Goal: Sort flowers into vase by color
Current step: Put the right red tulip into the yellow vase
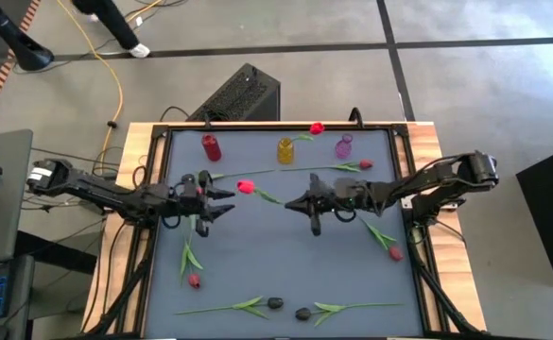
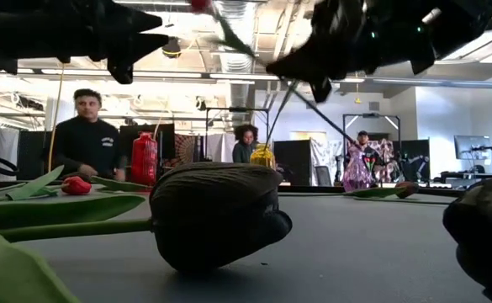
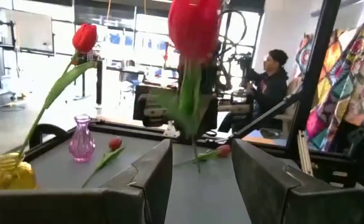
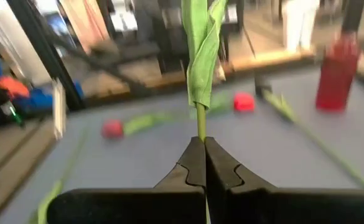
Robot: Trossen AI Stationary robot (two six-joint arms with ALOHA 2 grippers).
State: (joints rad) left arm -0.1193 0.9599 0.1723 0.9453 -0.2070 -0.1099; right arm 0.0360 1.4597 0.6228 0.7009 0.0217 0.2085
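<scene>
Red tulips: six visible, one held by the right gripper, pinched tight on its stem, head mid-table just beside the left gripper, whose fingers are spread and empty. Two dark tulips lie near the front edge. Three vases: red vase and purple vase look empty; yellow vase holds one red tulip. Low view partly blocked by a dark head.

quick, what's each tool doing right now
left tool: open, holding nothing.
right tool: shut on the stem of a red tulip, held above the table.
</scene>
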